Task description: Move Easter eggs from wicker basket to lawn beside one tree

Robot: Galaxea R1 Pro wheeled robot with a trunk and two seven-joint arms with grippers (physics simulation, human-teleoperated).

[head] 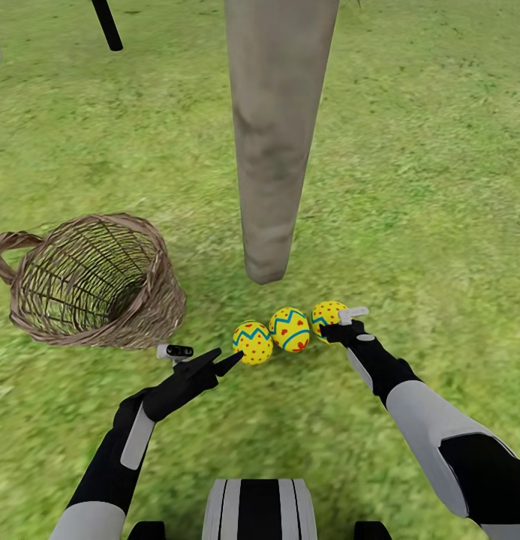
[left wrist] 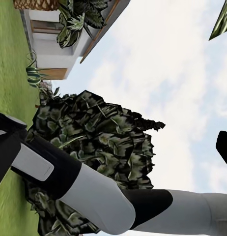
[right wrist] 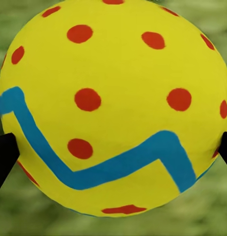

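My left pincer (head: 223, 361) is released beside the nearest of three Easter eggs (head: 252, 343); my right pincer (head: 336, 330) is grasping the third egg (head: 326, 314); all lie on the lawn (head: 440, 187) by one tree trunk (head: 273, 135); one wicker basket (head: 91, 281) stands upright to the left.

- There are no words, letters or numbers to read anywhere.
- The eggs (head: 290, 329) have only blue lines and red shapes, not writing.
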